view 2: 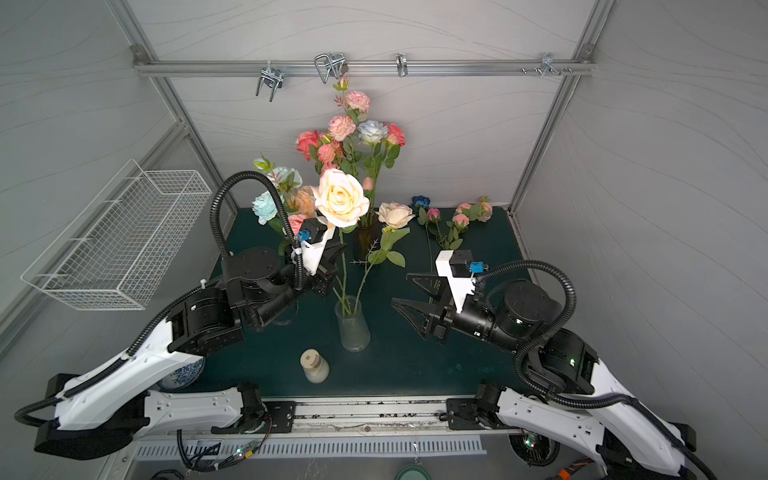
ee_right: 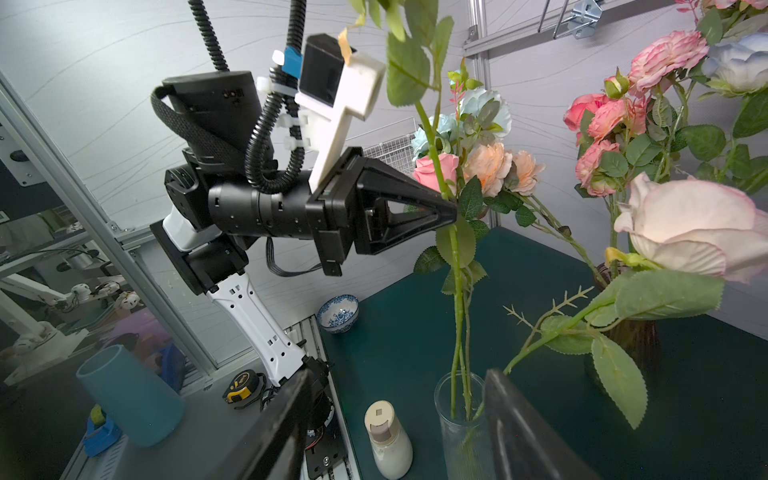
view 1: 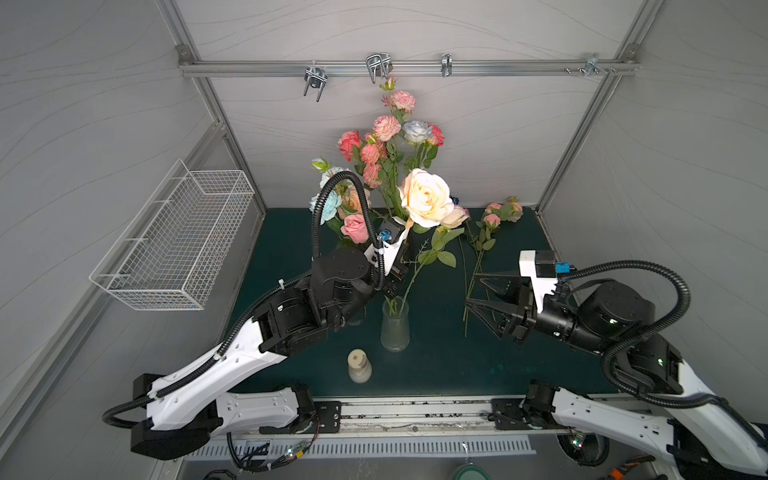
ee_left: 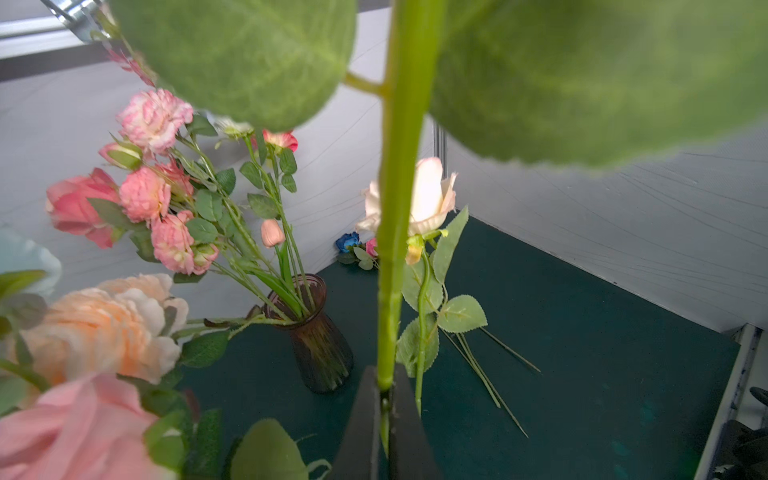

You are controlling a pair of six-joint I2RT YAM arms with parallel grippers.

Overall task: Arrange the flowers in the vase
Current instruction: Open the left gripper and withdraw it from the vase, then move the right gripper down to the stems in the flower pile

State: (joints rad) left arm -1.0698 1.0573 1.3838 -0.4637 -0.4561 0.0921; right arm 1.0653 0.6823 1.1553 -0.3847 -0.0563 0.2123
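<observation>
Now the big cream rose (view 1: 426,197) stands with its stem down in the clear vase (view 1: 395,326), which sits mid-tabletop (view 1: 440,370) toward the front edge. The left gripper (ee_right: 448,212) is clamped on that stem above the vase's mouth. A second, paler rose (view 2: 395,215) leans out of the same vase toward the right edge. To the right of the vase, apart from it, the right gripper (view 1: 471,290) hovers with jaws spread, holding nothing. Toward the back edge a dark vase (ee_left: 320,345) carries pink blooms (view 1: 386,128). Loose pink stems (view 1: 498,212) lie by the back right corner. A small bottle (view 1: 359,365) stands near the front edge.
</observation>
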